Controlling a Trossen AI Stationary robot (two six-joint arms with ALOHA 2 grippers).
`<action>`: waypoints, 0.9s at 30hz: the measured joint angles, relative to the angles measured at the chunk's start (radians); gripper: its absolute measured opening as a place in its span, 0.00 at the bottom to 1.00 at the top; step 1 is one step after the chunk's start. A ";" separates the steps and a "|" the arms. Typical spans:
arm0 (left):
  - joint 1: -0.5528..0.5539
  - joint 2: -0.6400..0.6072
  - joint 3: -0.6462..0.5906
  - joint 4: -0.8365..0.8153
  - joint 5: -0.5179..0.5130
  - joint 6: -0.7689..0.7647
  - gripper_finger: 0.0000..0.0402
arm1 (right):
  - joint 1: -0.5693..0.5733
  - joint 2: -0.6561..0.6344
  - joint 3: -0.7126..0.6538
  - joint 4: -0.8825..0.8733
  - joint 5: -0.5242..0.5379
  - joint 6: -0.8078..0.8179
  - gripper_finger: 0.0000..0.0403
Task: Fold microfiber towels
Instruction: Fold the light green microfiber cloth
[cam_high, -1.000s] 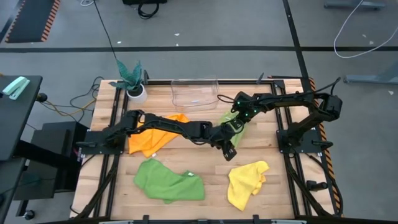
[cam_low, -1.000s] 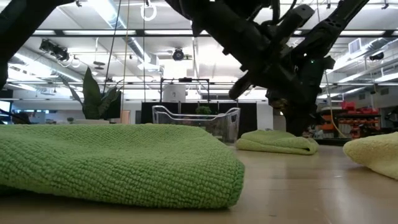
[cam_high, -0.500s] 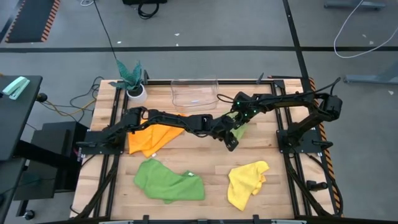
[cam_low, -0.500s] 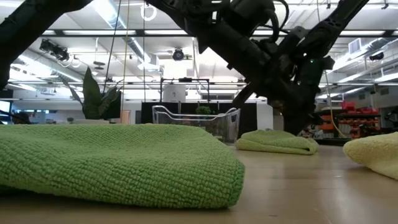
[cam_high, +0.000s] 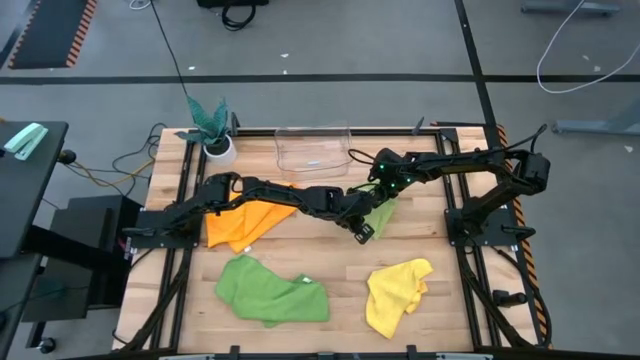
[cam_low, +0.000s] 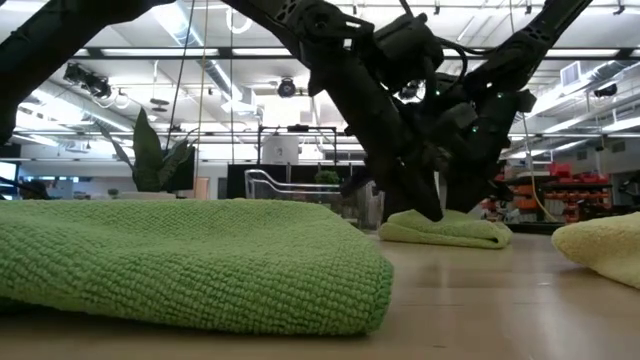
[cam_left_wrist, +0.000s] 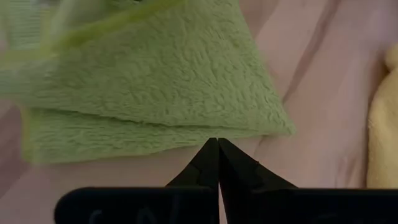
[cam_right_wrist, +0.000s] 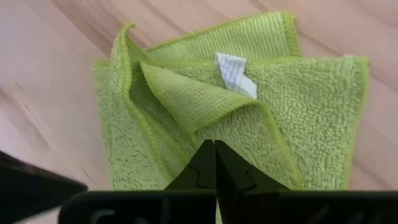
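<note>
Both hands are working over the partly folded light lime green microfiber towel (cam_high: 381, 213), lying at about two o'clock from the surface's (cam_high: 340, 262) centre; the left hand (cam_high: 361, 229) with fingers pressed together at its near edge, the right hand (cam_high: 381, 185) likewise closed above it. To finish well, the loose raised flap should probably be pinched at its corner and laid flat so edges align. The arms are covering most of the towel from above, so whether either hand is pinching cloth is hard to tell.

big darker green towel (cam_low: 190, 262) fills foreground, folded lime towel (cam_low: 445, 229) farther back under dark arms (cam_low: 400, 110), yellow towel (cam_low: 600, 246) at right edge, clear bin (cam_low: 300, 190) and plant (cam_low: 150, 155) behind
</note>
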 joint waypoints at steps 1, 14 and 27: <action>0.003 -0.001 0.000 -0.021 -0.002 -0.014 0.03 | 0.000 0.000 0.000 -0.006 0.000 0.000 0.00; 0.027 -0.001 0.000 -0.146 -0.031 -0.098 0.03 | 0.066 0.000 0.000 -0.088 -0.039 0.001 0.00; 0.056 -0.106 0.000 -0.296 -0.081 -0.051 0.06 | 0.127 0.000 0.000 0.006 -0.081 0.053 0.00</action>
